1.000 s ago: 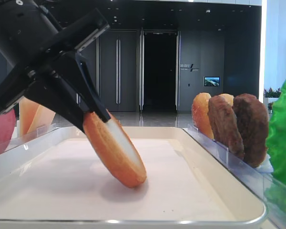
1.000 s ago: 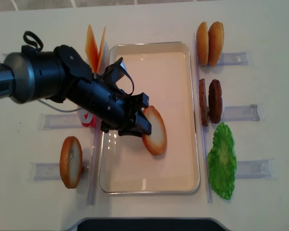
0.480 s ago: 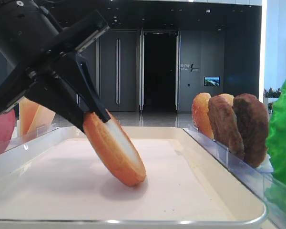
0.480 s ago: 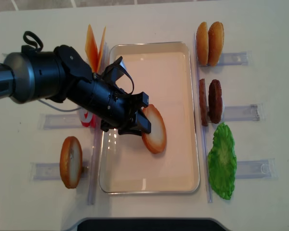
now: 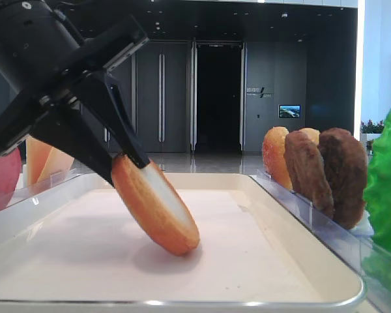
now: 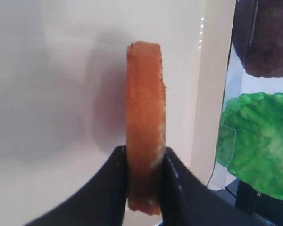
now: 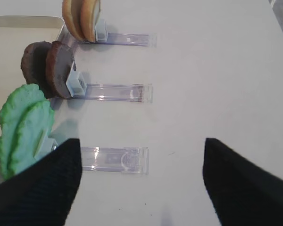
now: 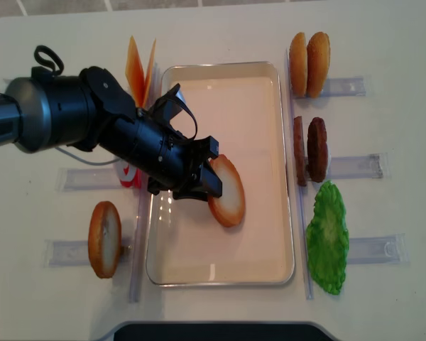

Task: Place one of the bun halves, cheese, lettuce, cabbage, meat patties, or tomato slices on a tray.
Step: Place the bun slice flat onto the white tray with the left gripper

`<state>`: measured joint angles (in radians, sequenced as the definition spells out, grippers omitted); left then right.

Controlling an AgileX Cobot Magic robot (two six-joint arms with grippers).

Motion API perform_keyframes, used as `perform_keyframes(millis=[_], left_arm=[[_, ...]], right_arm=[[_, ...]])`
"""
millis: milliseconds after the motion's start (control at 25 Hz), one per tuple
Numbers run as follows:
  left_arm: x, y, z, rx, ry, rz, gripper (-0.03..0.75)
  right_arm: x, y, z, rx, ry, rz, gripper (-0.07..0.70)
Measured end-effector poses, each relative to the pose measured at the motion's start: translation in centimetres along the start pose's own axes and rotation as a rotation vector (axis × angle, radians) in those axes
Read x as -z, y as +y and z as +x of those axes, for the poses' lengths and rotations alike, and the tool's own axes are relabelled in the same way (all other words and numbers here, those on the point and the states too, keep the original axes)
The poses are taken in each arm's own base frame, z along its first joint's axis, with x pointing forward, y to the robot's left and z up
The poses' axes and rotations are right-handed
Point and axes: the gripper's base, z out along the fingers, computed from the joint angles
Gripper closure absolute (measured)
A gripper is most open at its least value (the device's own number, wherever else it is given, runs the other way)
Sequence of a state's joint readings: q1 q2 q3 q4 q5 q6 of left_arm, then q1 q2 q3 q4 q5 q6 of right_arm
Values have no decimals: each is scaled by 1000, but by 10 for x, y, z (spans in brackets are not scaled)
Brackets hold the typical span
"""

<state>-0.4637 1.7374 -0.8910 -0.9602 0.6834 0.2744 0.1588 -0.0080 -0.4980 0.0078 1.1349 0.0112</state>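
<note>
One bun half (image 5: pixel 155 205) sits pinched between the left gripper's (image 6: pixel 144 162) fingers, tilted, lower edge touching the tray (image 8: pixel 270 234) floor near its middle. Judgement: open the jaws slowly, then lift straight away so the bun tips flat, pale face up.

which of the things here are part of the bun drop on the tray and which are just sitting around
In the job: the bun half, tilted with its lower edge on the tray, pinched by the left gripper.

Lying about: the meat patties, the lettuce, the cheese, two buns at the top right, another bun at the left, the clear racks.
</note>
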Motion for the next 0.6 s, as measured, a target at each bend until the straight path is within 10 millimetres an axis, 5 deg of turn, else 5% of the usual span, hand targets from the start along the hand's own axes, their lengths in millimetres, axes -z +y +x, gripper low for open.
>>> perform_keyframes(millis=[600], left_arm=[[0, 2, -1, 65, -17, -17, 305]], right_arm=[[0, 0, 0, 0, 0, 0, 96]])
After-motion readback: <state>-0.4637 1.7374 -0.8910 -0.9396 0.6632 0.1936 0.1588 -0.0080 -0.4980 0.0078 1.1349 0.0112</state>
